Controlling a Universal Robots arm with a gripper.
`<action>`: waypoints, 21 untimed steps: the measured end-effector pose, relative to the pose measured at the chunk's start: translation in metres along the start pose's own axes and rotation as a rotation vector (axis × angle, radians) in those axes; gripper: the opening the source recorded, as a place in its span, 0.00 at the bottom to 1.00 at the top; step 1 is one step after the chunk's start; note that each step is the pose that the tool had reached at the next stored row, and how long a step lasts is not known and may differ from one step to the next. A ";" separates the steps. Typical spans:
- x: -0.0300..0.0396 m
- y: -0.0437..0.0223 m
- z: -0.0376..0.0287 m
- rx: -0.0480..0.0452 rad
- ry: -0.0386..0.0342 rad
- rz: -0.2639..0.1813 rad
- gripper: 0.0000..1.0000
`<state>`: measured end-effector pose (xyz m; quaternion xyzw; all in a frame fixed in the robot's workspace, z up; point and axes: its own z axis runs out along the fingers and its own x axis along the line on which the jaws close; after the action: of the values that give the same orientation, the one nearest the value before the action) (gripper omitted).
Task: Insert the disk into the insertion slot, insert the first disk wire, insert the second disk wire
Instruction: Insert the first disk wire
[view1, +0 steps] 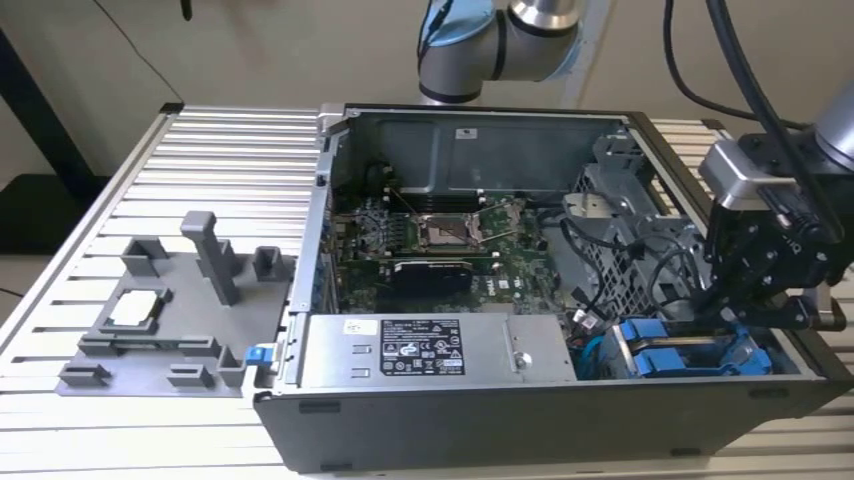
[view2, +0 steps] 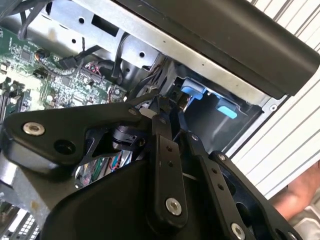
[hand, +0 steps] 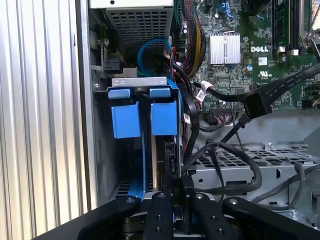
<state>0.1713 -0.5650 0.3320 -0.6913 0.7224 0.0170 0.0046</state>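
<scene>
The disk (hand: 159, 165) stands on edge in its blue carrier (hand: 164, 118) inside the insertion slot at the case's front corner, on the exterior view's right (view1: 681, 352). My gripper (hand: 176, 192) hangs just over the disk's connector end. Its two black fingers (hand: 160, 215) are drawn close together on a black wire connector (hand: 170, 155) that sits against the disk's edge. In the second wrist view the gripper (view2: 170, 117) points down at the blue carrier tabs (view2: 192, 92). In the exterior view the gripper (view1: 741, 315) reaches into the case beside the drive cage.
Loose black cables (hand: 225, 165) loop over the metal drive cage beside the slot, and a blue cable (hand: 150, 50) curls behind the carrier. The grey power-supply box (view1: 427, 350) and motherboard (view1: 441, 240) fill the case. A grey fixture (view1: 160, 310) stands on the slatted table (view1: 80, 250).
</scene>
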 end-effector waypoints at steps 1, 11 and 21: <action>0.0000 0.0000 0.0010 -0.0007 -0.0005 0.000 0.19; 0.0000 0.0000 0.0012 -0.0007 -0.0009 0.000 0.19; 0.0000 0.0000 0.0012 -0.0008 -0.0009 0.000 0.19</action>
<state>0.1713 -0.5649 0.3308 -0.6912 0.7224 0.0176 0.0047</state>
